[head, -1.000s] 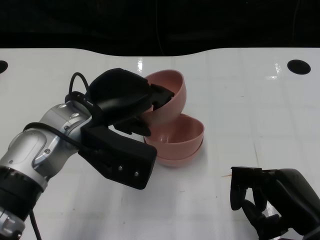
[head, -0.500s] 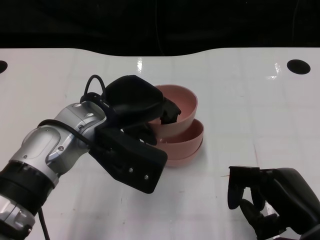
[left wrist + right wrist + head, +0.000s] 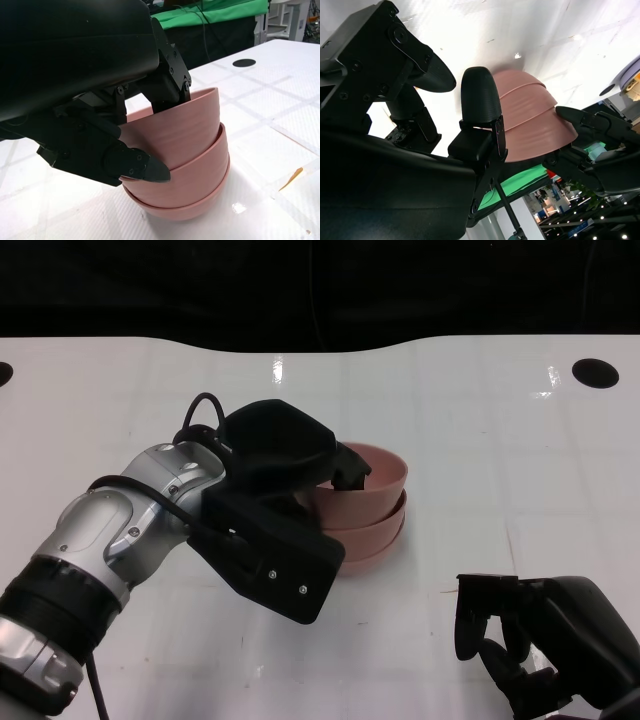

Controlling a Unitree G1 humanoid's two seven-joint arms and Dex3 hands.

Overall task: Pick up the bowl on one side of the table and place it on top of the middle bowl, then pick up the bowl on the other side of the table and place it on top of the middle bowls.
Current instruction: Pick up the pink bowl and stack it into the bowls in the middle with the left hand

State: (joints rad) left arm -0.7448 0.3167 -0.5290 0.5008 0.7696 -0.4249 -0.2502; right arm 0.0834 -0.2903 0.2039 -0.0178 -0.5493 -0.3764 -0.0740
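Observation:
Three pink bowls sit nested in one stack at the table's middle. My left hand (image 3: 275,455) is letting go of the top bowl (image 3: 382,473) at its left rim, with a fingertip (image 3: 350,478) hooked inside and the rest under the wall. That bowl sits slightly tilted in the two lower bowls (image 3: 372,532). The left wrist view shows the top bowl (image 3: 180,125) between opening black fingers (image 3: 170,75) above the lower bowls (image 3: 195,175). My right hand (image 3: 540,640) rests low at the front right, holding nothing, its fingers (image 3: 480,100) closed. It is well clear of the bowl stack (image 3: 535,120).
The white table (image 3: 500,410) has a black round hole (image 3: 595,372) at the back right and another at the far left edge. A small orange mark (image 3: 292,177) lies on the surface between the stack and my right hand.
My left hand has carried the top bowl down and to the right, turning it from steeply tilted to nearly level. It now sits nested in the stack. The right hand has stayed put.

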